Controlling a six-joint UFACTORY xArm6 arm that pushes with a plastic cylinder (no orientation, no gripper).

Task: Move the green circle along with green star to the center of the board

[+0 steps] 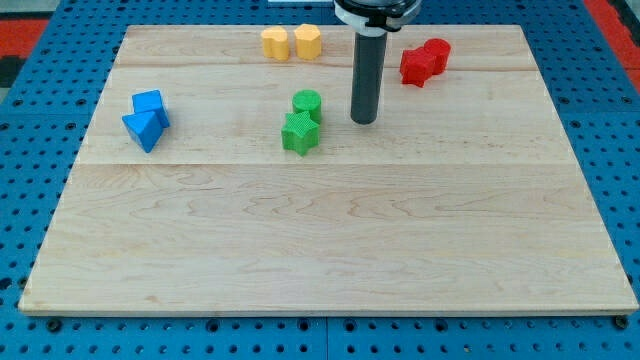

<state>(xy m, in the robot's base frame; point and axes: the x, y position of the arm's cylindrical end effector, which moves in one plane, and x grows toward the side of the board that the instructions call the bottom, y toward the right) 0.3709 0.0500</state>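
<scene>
Pale wooden board (330, 250) on blue pegboard (30, 150), my tip (363, 122) just right of green circle (307, 103), green star (299, 133) touching it

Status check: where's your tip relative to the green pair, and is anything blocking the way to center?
My tip right of green circle, apart. Green star touching circle, toward view's bottom. Nothing between pair and board center.

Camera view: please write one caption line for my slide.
My tip stands right of the touching green circle and green star, above the board.
</scene>
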